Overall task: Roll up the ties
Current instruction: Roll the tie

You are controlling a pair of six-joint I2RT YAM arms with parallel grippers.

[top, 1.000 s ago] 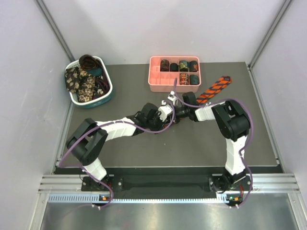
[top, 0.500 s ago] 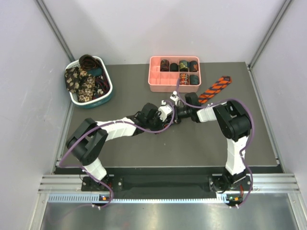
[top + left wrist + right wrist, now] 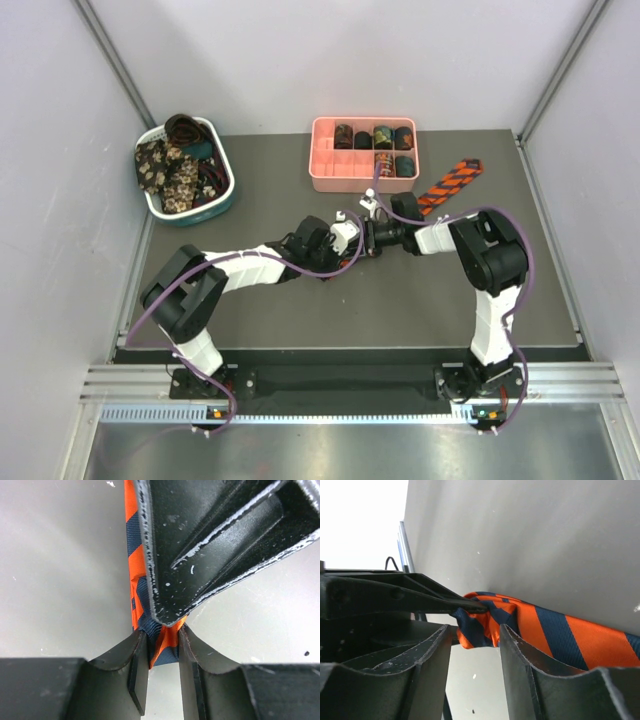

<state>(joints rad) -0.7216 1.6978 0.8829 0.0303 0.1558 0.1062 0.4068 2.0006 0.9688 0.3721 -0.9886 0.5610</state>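
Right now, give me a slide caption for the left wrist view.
Left gripper pinching the folded end of the orange-and-navy striped tie.

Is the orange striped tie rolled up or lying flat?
Mostly flat: the orange striped tie lies stretched along the table; only its near end is folded, pinched in the left end effector.
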